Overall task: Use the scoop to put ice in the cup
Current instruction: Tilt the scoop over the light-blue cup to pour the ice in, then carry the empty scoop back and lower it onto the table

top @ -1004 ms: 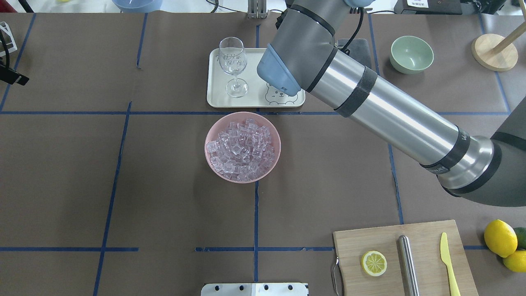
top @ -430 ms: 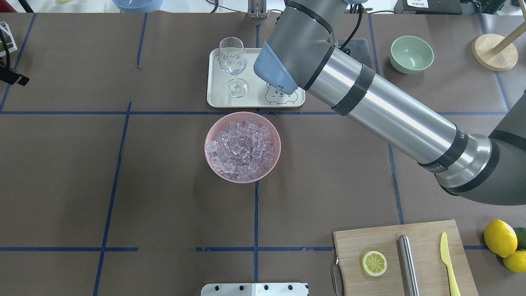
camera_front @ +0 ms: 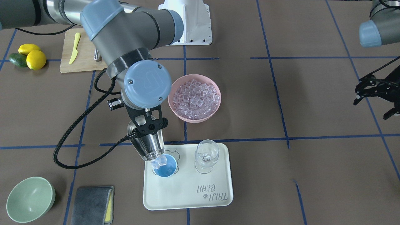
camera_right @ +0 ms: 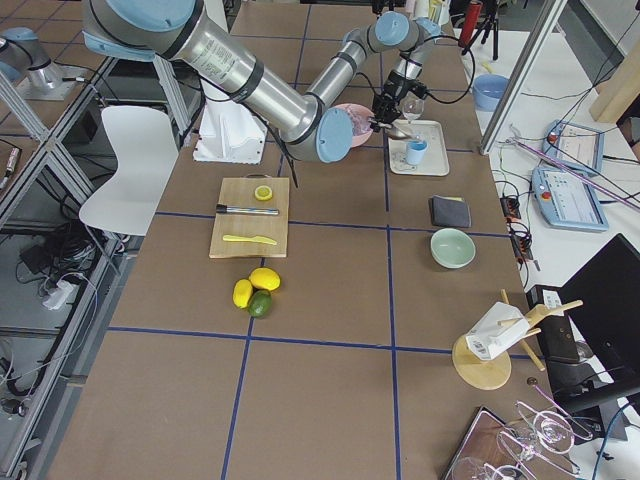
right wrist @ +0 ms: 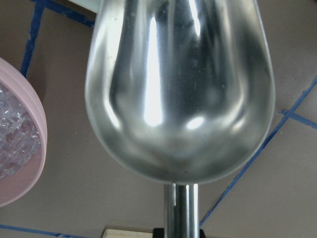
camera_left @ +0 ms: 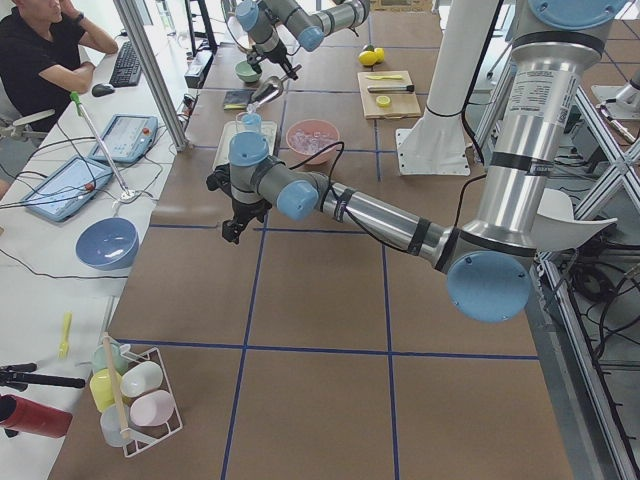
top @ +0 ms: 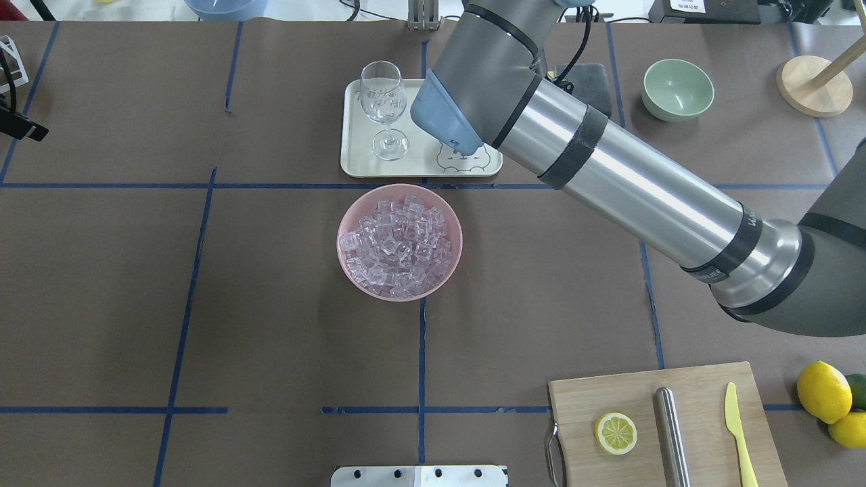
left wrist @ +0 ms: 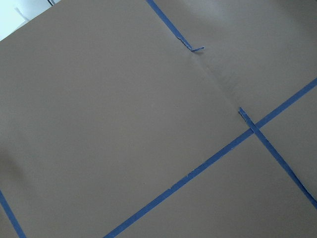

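Note:
My right gripper is shut on the handle of the steel scoop, which tilts mouth-down over the light-blue cup on the cream tray. A few ice cubes are at the scoop's mouth, right above the cup's rim. The scoop's bowl fills the right wrist view and looks empty from behind. More ice fills the pink bowl. In the overhead view the arm hides the cup. My left gripper is open and empty, far off to the side.
A clear wine glass stands on the tray beside the cup. A green bowl and a grey cloth lie near the tray. A cutting board holds a lemon slice, a steel cylinder and a yellow knife.
My right arm has shifted a little left and farther over the tray. The ice bowl, the glass and the tray have not moved.

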